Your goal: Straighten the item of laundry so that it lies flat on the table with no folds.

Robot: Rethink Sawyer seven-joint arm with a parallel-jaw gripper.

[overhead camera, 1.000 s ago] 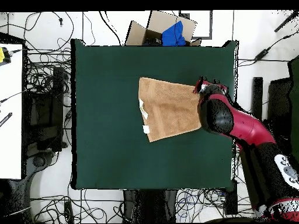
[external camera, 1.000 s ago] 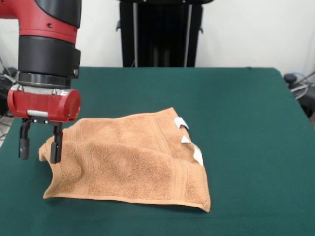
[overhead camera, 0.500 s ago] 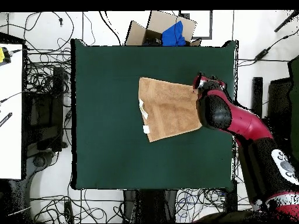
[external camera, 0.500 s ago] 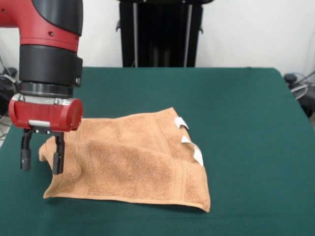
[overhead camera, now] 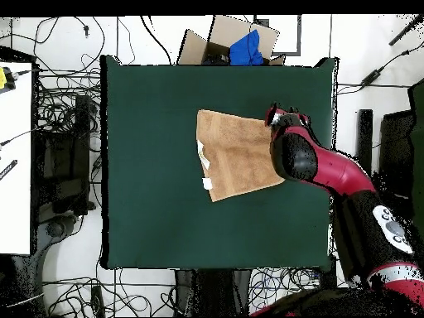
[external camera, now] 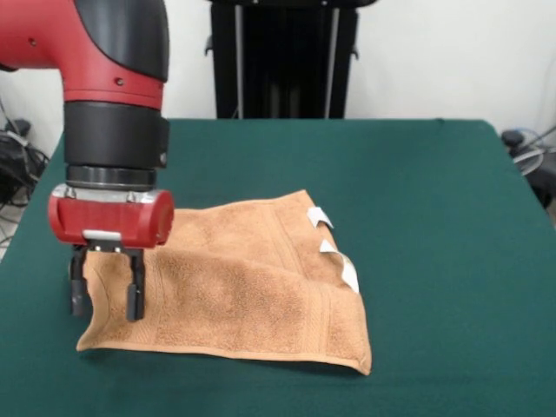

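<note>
My gripper (external camera: 108, 295) hangs over the towel's (external camera: 243, 287) corner at about 8 o'clock in the front view, fingers (external camera: 135, 297) pointing down at a slant and spread apart, with a strip of terry showing in the gap between them. They are released, clamped on nothing; I cannot tell whether the tips touch the cloth or hover just above it. The towel lies on the table (external camera: 434, 226), left of its centre in the front view, and it is not flat: it is doubled over, with a long ridge running from about 10 o'clock down to 4 o'clock across it, and the corner under my fingers is humped up. Two small white tags (external camera: 333, 249) stick out along its edge at 3 o'clock. In the overhead view the towel (overhead camera: 236, 156) shows as a slanted four-sided patch just right of the table's (overhead camera: 149, 207) middle, its tags at 9 o'clock, and my arm (overhead camera: 331, 170) comes in from 4 o'clock, covering the towel's 3 o'clock edge.
</note>
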